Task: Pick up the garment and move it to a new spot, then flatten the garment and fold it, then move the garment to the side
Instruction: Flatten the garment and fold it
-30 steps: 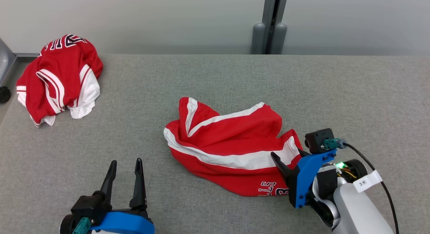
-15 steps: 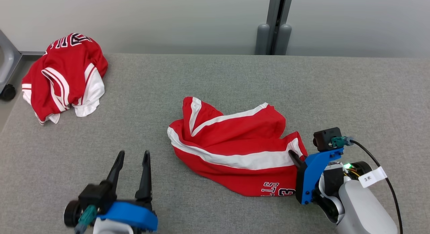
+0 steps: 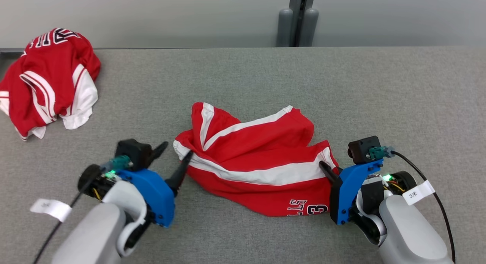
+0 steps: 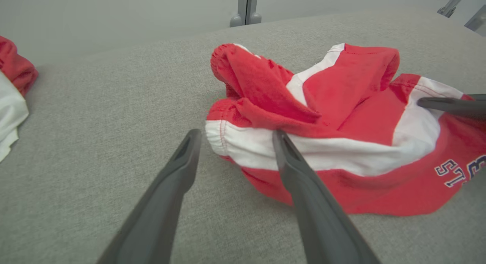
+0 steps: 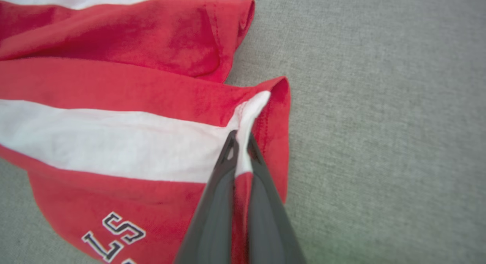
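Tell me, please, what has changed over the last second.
The left gripper swung rightward to the red shorts; it is open, with one finger now at their left end. The right gripper seems to have closed on their right end. The shorts and the jersey pile lie as before; the camera shifted.

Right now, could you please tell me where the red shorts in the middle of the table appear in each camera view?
Head view: the red shorts lie at picture centre.
Left wrist view: right of centre, at the open left gripper fingertips.
Right wrist view: left half, hem pinched by the right gripper.
Shared landmark: the navy lettering under the white stripe.
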